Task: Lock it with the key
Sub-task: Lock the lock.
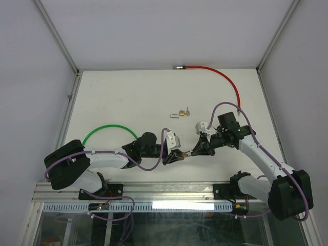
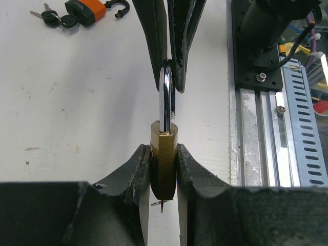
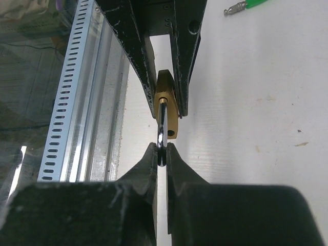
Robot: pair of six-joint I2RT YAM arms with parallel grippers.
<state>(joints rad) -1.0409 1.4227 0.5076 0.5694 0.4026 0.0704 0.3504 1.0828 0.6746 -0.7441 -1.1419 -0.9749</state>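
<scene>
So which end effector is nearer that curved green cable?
Left. The left end effector, gripping the brass padlock, sits just right of the curved green cable; the right end effector is beyond it, farther right.

No lettering is legible on the brass padlock (image 2: 164, 159); the orange padlock (image 2: 84, 11) carries a mark too blurred to read.

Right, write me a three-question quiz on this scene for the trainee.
1. True or false: the left claw grips the brass padlock by its body.
2. The right claw pinches the padlock's: A) body, B) shackle, C) keyhole?
3. Fill in: the spare padlock lying on the table is ____ in colour.
Key: 1 true; 2 B; 3 orange.
</scene>
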